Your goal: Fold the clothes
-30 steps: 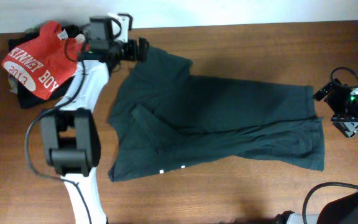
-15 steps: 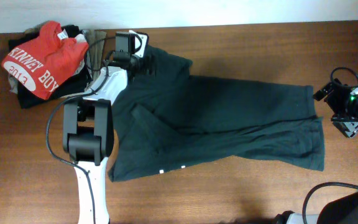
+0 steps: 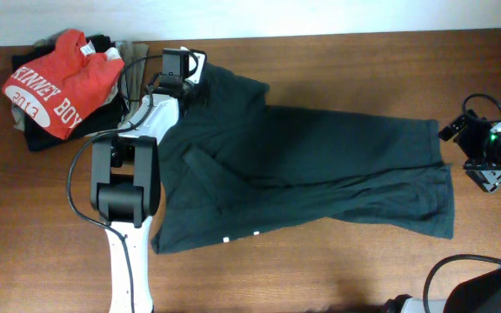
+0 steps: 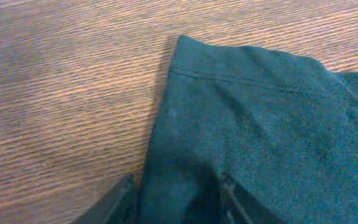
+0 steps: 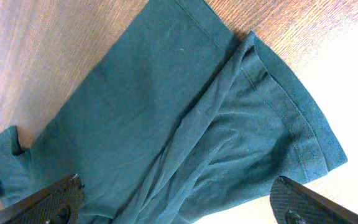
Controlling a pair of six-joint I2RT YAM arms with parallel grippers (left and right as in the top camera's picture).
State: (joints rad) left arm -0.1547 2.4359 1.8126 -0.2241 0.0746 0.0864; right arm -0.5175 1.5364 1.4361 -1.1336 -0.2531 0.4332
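At the far left of the table (image 3: 320, 274), a red T-shirt (image 3: 59, 83) with white "2013 BOY" lettering lies on top of a small pile. Under it a dark garment (image 3: 35, 135) shows only as an edge. A strip of beige cloth (image 3: 52, 39) peeks out at the top, too little of it to make out.

Next comes the left arm (image 3: 124, 191), reaching up the table. It covers part of the left side of the clothes (image 3: 320, 165), a dark greenish T-shirt spread crumpled across the middle of the table. No lettering can be read on it. Only two tiny white specks (image 3: 227, 239) show at the lower edge, too small to tell what they are.

The left gripper (image 3: 197, 87) sits at the shirt's upper left corner. In the left wrist view only its fingertips (image 4: 120, 199) show, cut off by the bottom edge. They stand fairly narrow, with a stitched corner of the shirt (image 4: 241, 93) running in between them. I cannot tell whether they actually pinch the cloth.

To the right, the shirt's body runs in long folds to a straight edge near the right side of the table. The right wrist view shows that end (image 5: 166, 112) lapped over itself, the hem doubled at one corner.

The right gripper (image 3: 449, 132) hovers just beside that edge, its fingers (image 5: 42, 202) spread wide and holding nothing. The right arm (image 3: 498, 152) is cut off by the frame's right edge.
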